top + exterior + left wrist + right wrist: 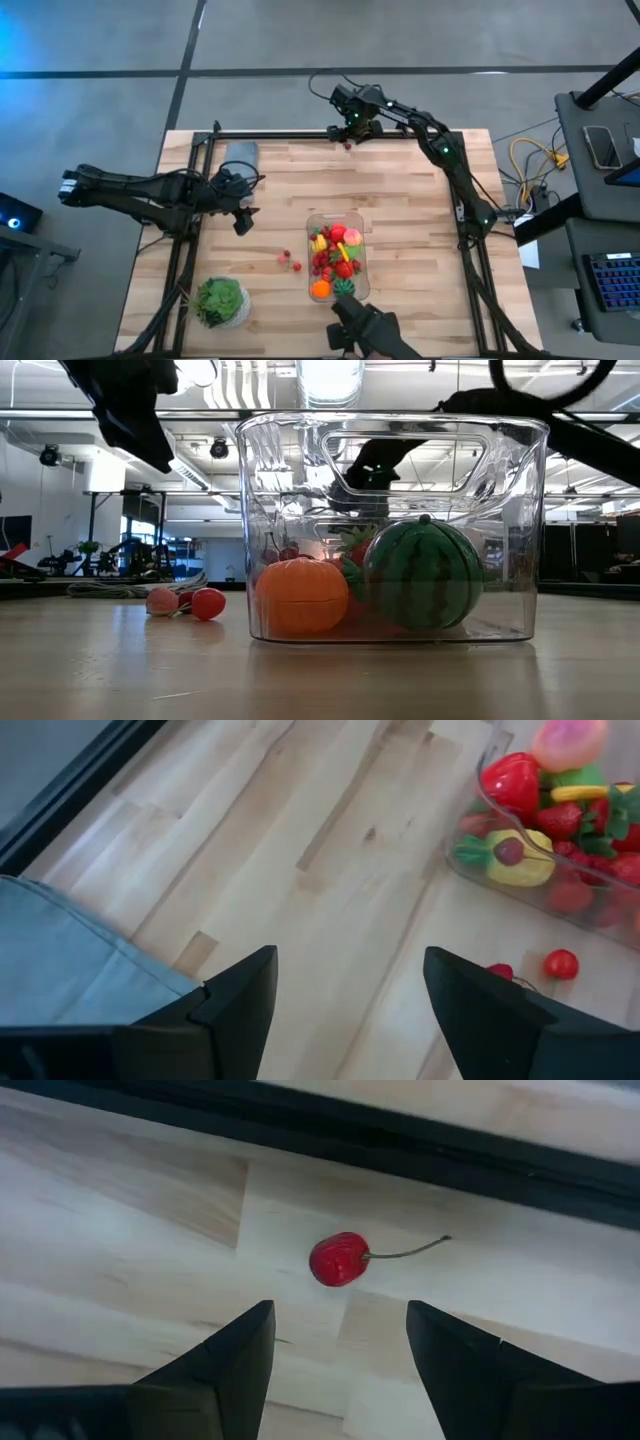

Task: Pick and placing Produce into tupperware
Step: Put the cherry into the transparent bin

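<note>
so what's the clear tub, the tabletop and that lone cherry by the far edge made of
The tub looks like clear glossy plastic: you see the fruit through it and lights glint on its walls. The tabletop appears to be pale wood with a matt finish, showing plank joints and grain. The cherry is probably moulded plastic, smooth red with a thin stiff stem, though that is less certain.

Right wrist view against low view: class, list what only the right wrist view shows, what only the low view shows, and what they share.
Only the right wrist view: a single red cherry with a thin stem, lying on the table close to a dark rail.

Only the low view: the tupperware holding an orange piece and a striped green ball, two small berries lying outside it, and the room behind.

Both: the pale wooden table and the right gripper.
</note>
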Controlling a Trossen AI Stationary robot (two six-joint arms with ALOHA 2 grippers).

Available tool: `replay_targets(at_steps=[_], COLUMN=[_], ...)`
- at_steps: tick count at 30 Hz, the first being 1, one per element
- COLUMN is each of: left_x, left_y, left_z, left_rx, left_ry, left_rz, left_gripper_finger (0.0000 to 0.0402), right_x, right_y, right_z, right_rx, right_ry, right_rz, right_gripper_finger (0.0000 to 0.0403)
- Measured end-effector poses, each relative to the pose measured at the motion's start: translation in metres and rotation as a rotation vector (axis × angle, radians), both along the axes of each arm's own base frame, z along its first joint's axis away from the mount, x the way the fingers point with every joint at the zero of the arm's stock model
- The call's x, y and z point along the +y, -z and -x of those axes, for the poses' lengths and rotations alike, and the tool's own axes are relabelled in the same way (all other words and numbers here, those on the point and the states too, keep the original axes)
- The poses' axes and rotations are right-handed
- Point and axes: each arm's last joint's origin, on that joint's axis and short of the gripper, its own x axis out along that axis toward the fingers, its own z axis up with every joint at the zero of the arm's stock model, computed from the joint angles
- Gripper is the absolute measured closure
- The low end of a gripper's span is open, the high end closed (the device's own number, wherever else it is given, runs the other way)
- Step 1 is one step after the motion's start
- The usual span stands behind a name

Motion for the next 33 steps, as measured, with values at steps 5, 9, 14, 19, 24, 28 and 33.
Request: replay_targets(at_steps=[5,9,14,19,24,28,33], left_x=[0.002,0.002,0.002,0.004,0.004,0.004,0.004], left_y=[0.000,0.000,0.000,0.000,0.002,0.004,0.005], left_z=[0.000,0.000,0.000,0.000,0.000,0.001,0.001], left_rx=[0.000,0.003,0.003,0.004,0.008,0.014,0.016], left_ry=[-0.009,-0.009,-0.011,-0.022,-0.022,-0.022,-0.022], left_rz=[-0.002,-0.002,-0.002,-0.003,-0.004,-0.004,-0.004], left_gripper_finger=[0.0164,0.0164,0.0164,0.0164,0.0164,0.0164,0.0164], right_x=[-0.005,-0.009,-0.011,-0.012,-0.013,-0.014,-0.014], right_y=[0.016,0.021,0.021,0.022,0.024,0.026,0.033], right_z=[-0.001,0.000,0.001,0.001,0.001,0.000,0.002], right_rx=[0.027,0.031,0.027,-0.002,-0.015,-0.033,-0.022], right_ry=[0.052,0.065,0.070,0.069,0.081,0.096,0.109], right_rz=[-0.032,-0.039,-0.026,-0.049,-0.048,-0.054,-0.065], right_gripper_finger=[0.0184,0.0184,0.0186,0.0211,0.0236,0.0245,0.0248])
